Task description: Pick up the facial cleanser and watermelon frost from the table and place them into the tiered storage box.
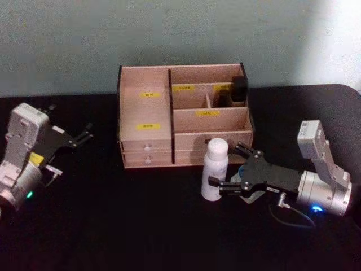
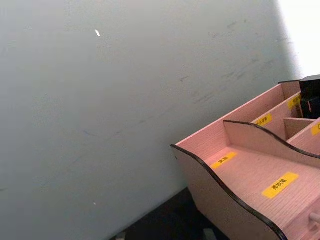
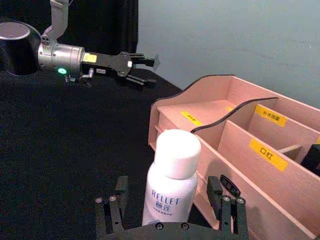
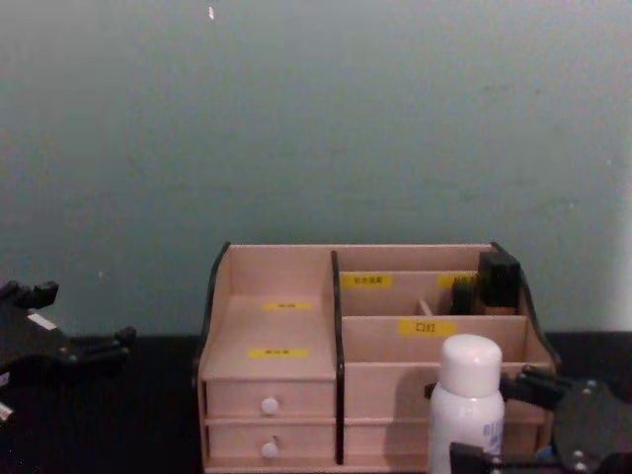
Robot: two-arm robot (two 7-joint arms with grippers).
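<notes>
The facial cleanser [image 1: 215,168], a tall white bottle with a rounded cap and blue lettering, stands upright on the black table just in front of the tiered storage box [image 1: 146,121]. My right gripper [image 1: 230,167] is open, with a finger on each side of the bottle [image 3: 170,185] and a gap on both sides. In the chest view the bottle [image 4: 468,400] stands at the tips of the right gripper [image 4: 504,420]. A blue edge [image 1: 244,170] shows under that gripper's body; it may be the watermelon frost, mostly hidden. My left gripper [image 1: 84,135] hangs open left of the box.
A small dark bottle [image 1: 238,90] stands in the box's back right compartment. The box has two white-knobbed drawers [image 4: 269,427] at the lower left. A pale wall rises right behind the box. Bare black tabletop [image 1: 113,226] lies in front and to the left.
</notes>
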